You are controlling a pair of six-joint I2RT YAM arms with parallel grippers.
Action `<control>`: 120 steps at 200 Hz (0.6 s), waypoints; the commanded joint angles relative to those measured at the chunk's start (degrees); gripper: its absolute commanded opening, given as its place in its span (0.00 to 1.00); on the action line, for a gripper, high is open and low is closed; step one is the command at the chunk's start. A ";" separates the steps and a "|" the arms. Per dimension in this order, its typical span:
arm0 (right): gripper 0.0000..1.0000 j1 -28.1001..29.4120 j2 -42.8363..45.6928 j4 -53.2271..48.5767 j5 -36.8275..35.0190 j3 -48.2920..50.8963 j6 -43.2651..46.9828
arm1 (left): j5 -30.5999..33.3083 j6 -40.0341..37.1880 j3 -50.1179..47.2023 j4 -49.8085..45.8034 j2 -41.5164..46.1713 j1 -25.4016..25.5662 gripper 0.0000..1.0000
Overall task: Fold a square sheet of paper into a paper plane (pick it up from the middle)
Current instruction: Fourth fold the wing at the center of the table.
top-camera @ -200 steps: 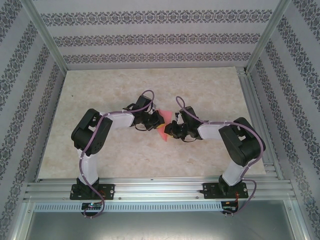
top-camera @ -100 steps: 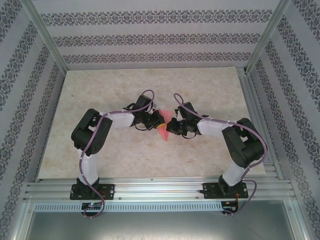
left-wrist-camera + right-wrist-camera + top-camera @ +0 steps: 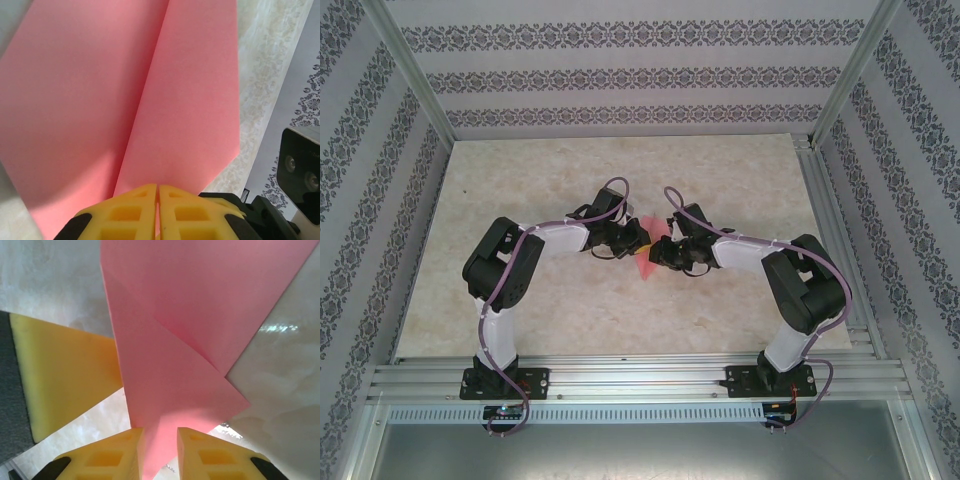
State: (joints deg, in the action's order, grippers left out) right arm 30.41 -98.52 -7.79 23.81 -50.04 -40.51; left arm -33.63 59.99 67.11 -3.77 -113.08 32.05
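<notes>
The pink-red sheet of paper [image 3: 646, 255] is folded and hangs between the two grippers over the middle of the table. In the left wrist view the paper [image 3: 185, 100] shows a long crease, and my left gripper [image 3: 158, 187] is shut on its near edge. The left gripper [image 3: 636, 238] sits at the paper's left side. My right gripper [image 3: 660, 252] faces it from the right. Layered flaps of the paper [image 3: 170, 380] run down between the right gripper's [image 3: 159, 432] yellow fingers, which stand apart with a gap. A yellow left finger [image 3: 65, 380] lies beside the paper.
The marble-patterned table [image 3: 540, 180] is bounded by aluminium rails [image 3: 630, 378] at the near edge and right side, with patterned walls at the back and both sides. The right arm's wrist housing [image 3: 300, 175] shows close by in the left wrist view.
My right gripper has shifted only slightly, and its jaws still stand apart. The left gripper keeps its hold and place.
</notes>
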 commanded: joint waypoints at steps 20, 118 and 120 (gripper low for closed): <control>0.27 1.23 1.89 0.88 -1.21 0.22 0.55 | -0.58 -1.01 1.72 -0.50 -1.02 0.59 0.12; 0.39 1.29 1.29 3.30 -2.93 0.11 -2.67 | -0.99 -0.86 2.23 -0.79 -0.93 0.56 0.12; 0.39 1.35 1.20 3.35 -3.01 0.01 -2.67 | -0.98 -0.78 2.26 -0.80 -0.94 0.56 0.12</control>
State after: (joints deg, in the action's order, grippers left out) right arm 31.14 -95.79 -6.20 22.33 -48.27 -42.28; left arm -33.67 59.99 67.94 -4.25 -113.71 32.05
